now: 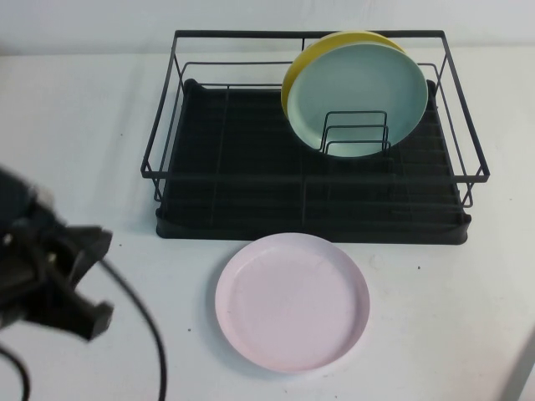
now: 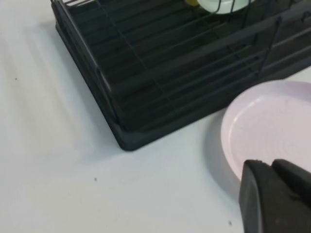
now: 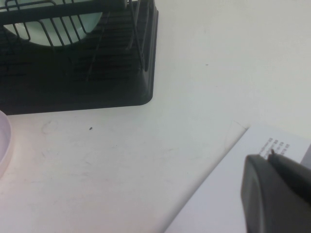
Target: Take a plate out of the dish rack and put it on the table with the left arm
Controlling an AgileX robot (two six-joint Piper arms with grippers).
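The pale pink plate (image 1: 292, 301) lies flat on the white table (image 1: 92, 117), just in front of the black dish rack (image 1: 309, 209). My left gripper (image 1: 82, 280) is at the near left, off the plate to its left. In the left wrist view the left gripper (image 2: 272, 166) is shut and empty, its tips high above the table, well left of the pink plate, with the rack's corner (image 2: 146, 73) beyond. My right gripper (image 3: 271, 158) is shut and empty, out of the high view. A sliver of the pink plate (image 3: 2, 145) shows in the right wrist view.
A mint-green plate (image 1: 364, 96) and a yellow plate (image 1: 299, 71) behind it stand upright at the rack's back right against wire dividers (image 1: 355, 134). A white printed sheet (image 3: 228, 194) lies under my right gripper, at the table's right.
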